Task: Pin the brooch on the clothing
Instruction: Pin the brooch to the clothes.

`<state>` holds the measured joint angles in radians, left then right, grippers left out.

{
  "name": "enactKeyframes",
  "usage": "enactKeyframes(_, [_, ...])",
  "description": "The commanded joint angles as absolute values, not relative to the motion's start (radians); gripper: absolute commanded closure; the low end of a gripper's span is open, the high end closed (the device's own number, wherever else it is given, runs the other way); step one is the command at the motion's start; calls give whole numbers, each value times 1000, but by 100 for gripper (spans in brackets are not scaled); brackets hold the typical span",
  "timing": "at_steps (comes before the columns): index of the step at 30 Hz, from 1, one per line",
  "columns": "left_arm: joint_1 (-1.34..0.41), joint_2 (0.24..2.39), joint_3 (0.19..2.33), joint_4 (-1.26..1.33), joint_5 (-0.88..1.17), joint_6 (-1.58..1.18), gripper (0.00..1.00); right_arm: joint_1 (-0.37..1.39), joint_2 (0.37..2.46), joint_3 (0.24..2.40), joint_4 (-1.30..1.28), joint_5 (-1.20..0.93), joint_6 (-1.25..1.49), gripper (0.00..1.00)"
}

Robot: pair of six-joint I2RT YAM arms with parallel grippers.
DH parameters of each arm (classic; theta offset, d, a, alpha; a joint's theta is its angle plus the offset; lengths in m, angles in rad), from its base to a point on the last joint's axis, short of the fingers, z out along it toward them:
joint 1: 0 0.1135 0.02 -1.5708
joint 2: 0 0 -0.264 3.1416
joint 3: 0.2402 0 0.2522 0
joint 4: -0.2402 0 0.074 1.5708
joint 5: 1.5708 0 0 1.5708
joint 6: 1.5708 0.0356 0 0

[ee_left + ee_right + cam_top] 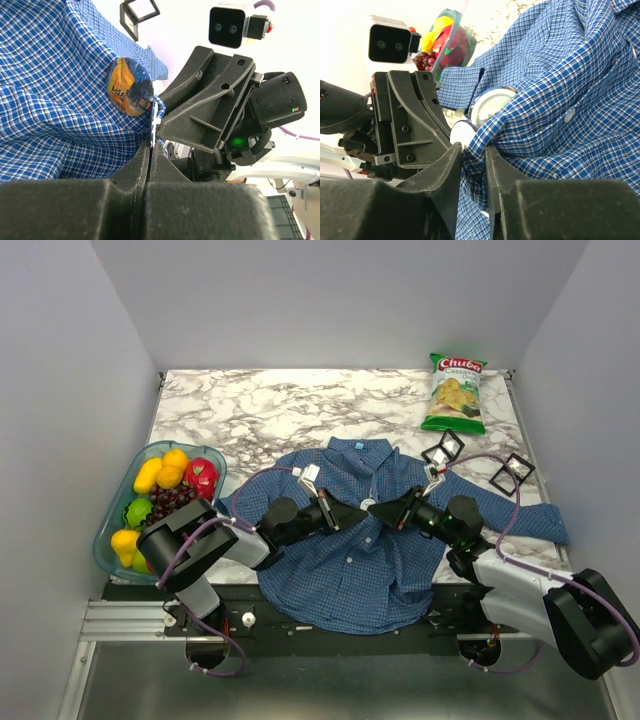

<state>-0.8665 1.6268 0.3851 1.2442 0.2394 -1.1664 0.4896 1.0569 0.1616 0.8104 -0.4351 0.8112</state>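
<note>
shirt [350, 570] lies mid bench [300, 400] | brooch [129, 86] sits on a lifted fold, at 11 o'clock just beside left hand [152, 150] | left hand squeezed shut, maybe on the pin, can't tell | right hand [475, 152] pinches shirt fold from 3 o'clock | left nearer

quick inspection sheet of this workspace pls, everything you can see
surface: marble table, middle covered by cloth
job's things: blue checked shirt spread mid-table, bunched where the arms meet; round painted brooch against the fabric, cannot tell if pinned
clutter: fruit bowl on the left; crisp bag at far right; two black square frames beside shirt
grippers: left gripper shut by brooch's edge; right gripper shut on a shirt fold
cables: purple cables loop off both arms
surroundings: plain grey walls
</note>
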Motion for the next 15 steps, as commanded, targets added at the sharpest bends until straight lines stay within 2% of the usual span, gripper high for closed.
enactKeyframes(1, [-896, 1641, 399, 1333, 275, -1177, 100, 500, 1026, 172, 796, -440, 799, 66])
enactKeyframes(15, [-896, 1660, 403, 1344, 273, -1198, 100, 500, 1006, 175, 764, -440, 784, 66])
